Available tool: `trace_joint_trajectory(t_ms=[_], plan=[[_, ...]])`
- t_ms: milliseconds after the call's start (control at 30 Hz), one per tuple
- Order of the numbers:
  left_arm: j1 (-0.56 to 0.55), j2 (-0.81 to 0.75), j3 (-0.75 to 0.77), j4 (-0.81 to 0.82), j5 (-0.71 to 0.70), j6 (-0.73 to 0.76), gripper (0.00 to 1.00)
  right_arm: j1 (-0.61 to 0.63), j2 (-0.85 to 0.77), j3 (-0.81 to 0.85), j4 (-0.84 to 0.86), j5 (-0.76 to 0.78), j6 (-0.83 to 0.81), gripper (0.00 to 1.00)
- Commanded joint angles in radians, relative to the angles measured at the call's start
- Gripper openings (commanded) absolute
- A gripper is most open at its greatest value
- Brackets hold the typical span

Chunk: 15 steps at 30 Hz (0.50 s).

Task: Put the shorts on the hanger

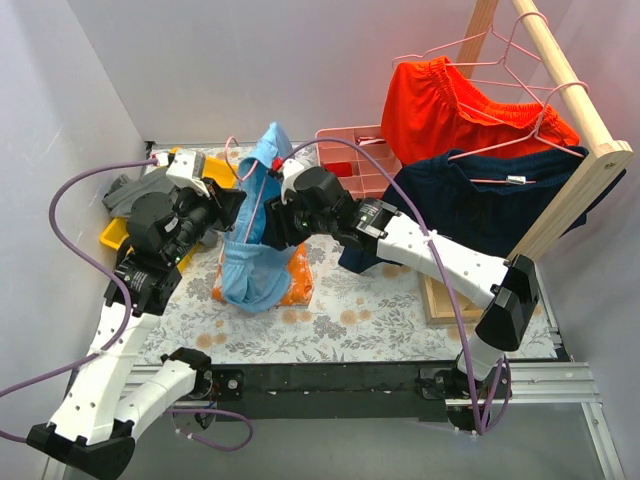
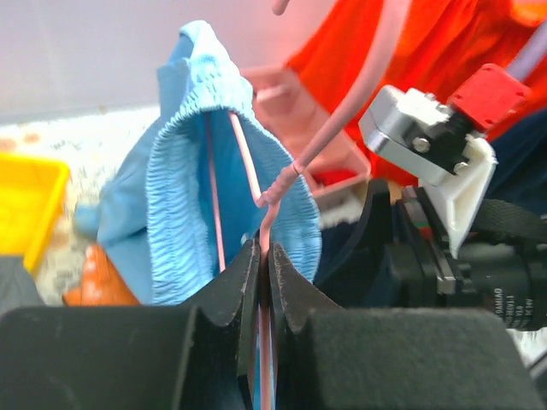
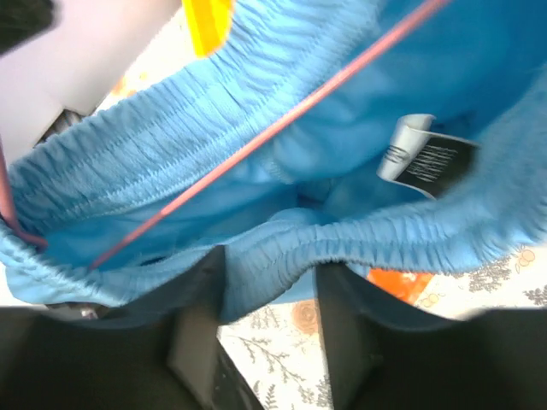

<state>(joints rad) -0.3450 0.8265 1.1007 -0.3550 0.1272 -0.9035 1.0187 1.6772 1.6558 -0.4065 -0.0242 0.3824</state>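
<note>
Clamping the hanger (image 2: 245, 158) neck, the left gripper (image 2: 263, 254) must hold rigid while the right gripper (image 3: 269, 269), open around the shorts (image 3: 256, 128) waistband, draws it across.

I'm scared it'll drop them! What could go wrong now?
1. The left gripper pinches just one thin wire of the hanger, so it could twist or slip.
2. The right gripper is open around the edge of the shorts, so they might slide off the wire.
</note>
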Motion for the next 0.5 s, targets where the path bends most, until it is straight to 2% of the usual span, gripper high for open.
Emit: trace_joint_trajectory(t_ms=[0, 100, 267, 467], plan=[[-0.003, -0.015, 0.008, -0.099, 0.04, 0.04, 0.0, 0.007, -0.1, -0.071, 0.081, -0.066, -0.085, 0.6], [-0.005, -0.003, 0.03, -0.137, 0.017, 0.048, 0.0, 0.008, -0.157, -0.061, 0.055, -0.039, -0.12, 0.68], [-0.003, 0.005, 0.082, -0.19, 0.049, 0.057, 0.0, -0.002, -0.214, -0.028, 0.003, 0.206, -0.174, 0.71], [-0.003, 0.025, 0.165, -0.245, 0.114, 0.075, 0.0, -0.035, -0.096, 0.113, -0.058, 0.167, -0.249, 0.69]])
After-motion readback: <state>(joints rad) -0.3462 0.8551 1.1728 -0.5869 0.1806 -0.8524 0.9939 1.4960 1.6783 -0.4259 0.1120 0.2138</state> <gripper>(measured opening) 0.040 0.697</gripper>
